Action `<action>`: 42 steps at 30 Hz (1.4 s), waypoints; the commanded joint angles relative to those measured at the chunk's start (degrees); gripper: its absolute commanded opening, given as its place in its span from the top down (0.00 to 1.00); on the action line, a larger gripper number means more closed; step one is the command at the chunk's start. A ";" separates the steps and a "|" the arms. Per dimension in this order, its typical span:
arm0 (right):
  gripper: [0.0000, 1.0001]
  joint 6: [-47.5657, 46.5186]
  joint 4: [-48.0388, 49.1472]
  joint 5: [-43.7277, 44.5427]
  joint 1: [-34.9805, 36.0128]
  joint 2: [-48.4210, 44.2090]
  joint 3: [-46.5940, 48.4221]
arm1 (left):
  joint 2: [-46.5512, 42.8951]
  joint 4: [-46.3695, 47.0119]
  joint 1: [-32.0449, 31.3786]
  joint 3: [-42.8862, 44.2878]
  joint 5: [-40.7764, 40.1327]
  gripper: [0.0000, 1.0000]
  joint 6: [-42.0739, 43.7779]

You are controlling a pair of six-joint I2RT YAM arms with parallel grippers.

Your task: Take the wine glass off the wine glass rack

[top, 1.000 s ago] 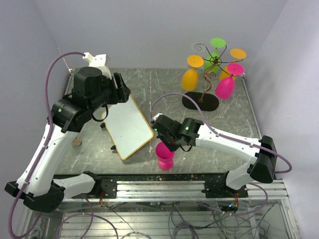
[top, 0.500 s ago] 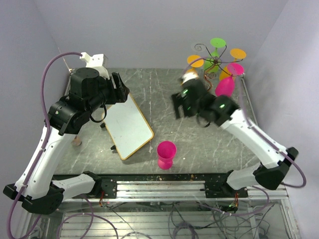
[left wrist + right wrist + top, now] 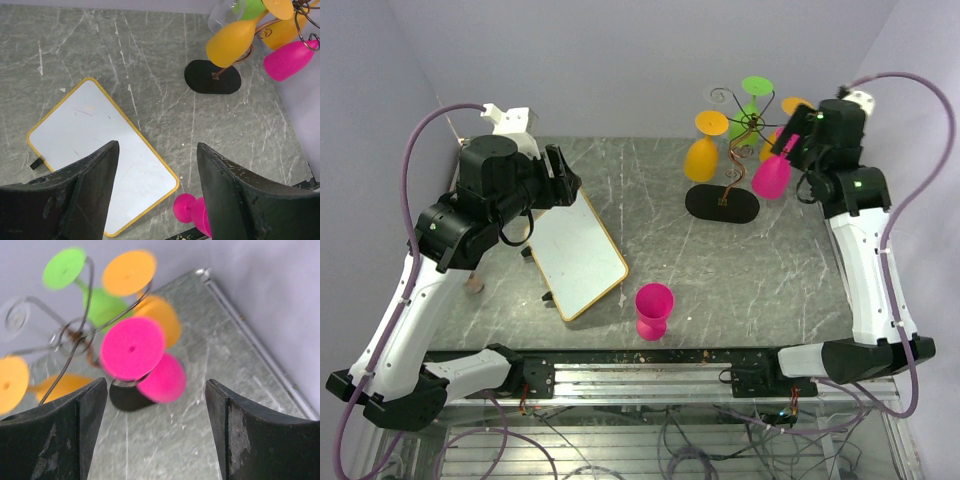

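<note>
Now, right gripper [image 3: 156, 386] at wine glass rack [image 3: 722, 203]
We see its jaws wide, empty, facing 1 pink wine glass [image 3: 132, 347].

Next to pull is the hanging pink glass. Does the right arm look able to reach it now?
Likely yes: the right gripper is open and the pink wine glass hangs directly ahead of its fingers, nothing in between, though rack wire and an orange glass crowd it.

Overhead and both downward wrist cameras share the wine glass rack [image 3: 721, 204].
</note>
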 commanded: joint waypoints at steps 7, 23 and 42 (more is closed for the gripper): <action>0.20 2.57 15.91 -35.28 -21.31 3.87 -2.47 | -0.34 4.63 0.54 -0.81 6.97 0.27 0.19; 0.41 4.74 20.76 -50.21 -24.24 9.79 -8.51 | -0.97 8.10 0.54 -3.63 12.98 0.27 -1.22; 0.77 7.94 20.19 -49.84 -24.26 10.35 -7.92 | -1.29 8.59 0.55 -3.85 13.93 0.28 -1.68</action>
